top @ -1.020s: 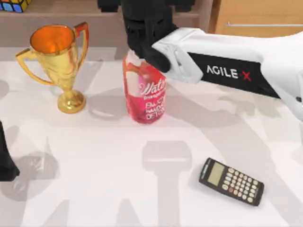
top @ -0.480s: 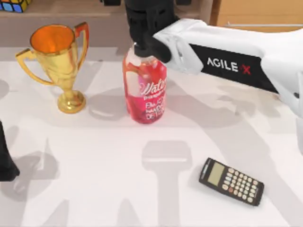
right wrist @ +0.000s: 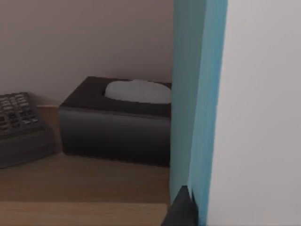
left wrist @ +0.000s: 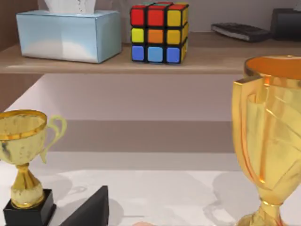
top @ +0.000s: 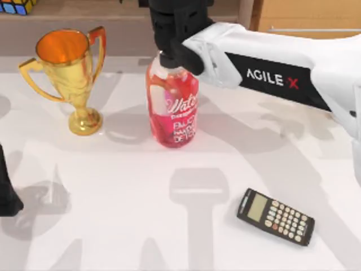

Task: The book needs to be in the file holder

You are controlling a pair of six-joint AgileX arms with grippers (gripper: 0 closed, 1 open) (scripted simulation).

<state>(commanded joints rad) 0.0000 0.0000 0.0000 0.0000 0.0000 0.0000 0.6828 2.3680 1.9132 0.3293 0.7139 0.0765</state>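
A: Book [right wrist: 256,113], the small plain white slab with the pale blue edge, where is it?

B: It stands upright, very close to the right wrist camera, up at the wooden shelf [right wrist: 84,188] behind the table. The right gripper [top: 174,31] is there, above the red plastic bottle [top: 172,107]. 1 dark finger [right wrist: 181,211] lies against the blue edge, so I judge it is clamped on the book.

A: How will it handle?

B: I think light and stiff, with smooth covers that may slip. A hold across the 2 flat faces, near the middle, should stop it from swinging.

A: And the room around?

B: On the shelf, a dark tissue box [right wrist: 117,122] is near. Below on the white table [top: 113,226] are the bottle, a gold trophy cup [top: 70,73] and a black calculator [top: 274,216], well apart. The tall bottle right under the arm is the risk. The left arm [top: 5,192] is parked at the table's left edge.
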